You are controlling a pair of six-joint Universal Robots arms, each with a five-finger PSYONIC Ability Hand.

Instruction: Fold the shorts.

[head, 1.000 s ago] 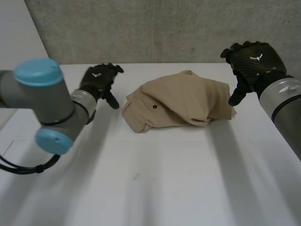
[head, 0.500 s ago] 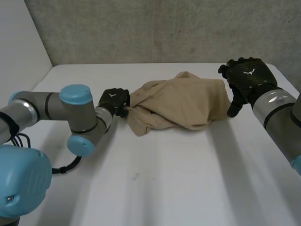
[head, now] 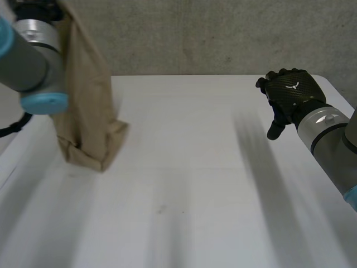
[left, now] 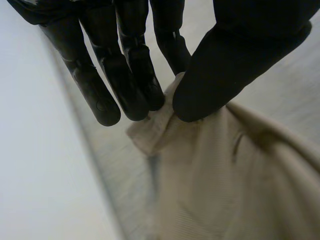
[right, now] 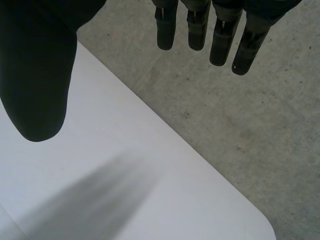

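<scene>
The tan shorts [head: 86, 100] hang lengthwise at the table's left side, with their lower end crumpled on the white table [head: 195, 167]. My left hand [head: 34, 8] holds them up high. In the left wrist view, the thumb and fingers of my left hand [left: 225, 65] pinch a corner of the shorts [left: 225, 185]. My right hand [head: 287, 92] hovers over the table's right side, open with straight fingers and holding nothing. In its own wrist view my right hand [right: 37, 75] is above the bare table [right: 150, 190] near the far corner.
A grey concrete wall [head: 212, 33] runs behind the table's far edge. The left arm's grey joint with a light-blue cap [head: 42, 103] stands beside the hanging shorts.
My left hand closed on the left edge of the shorts and pulled them up and to the left, off the table's middle. My right hand has barely moved.
</scene>
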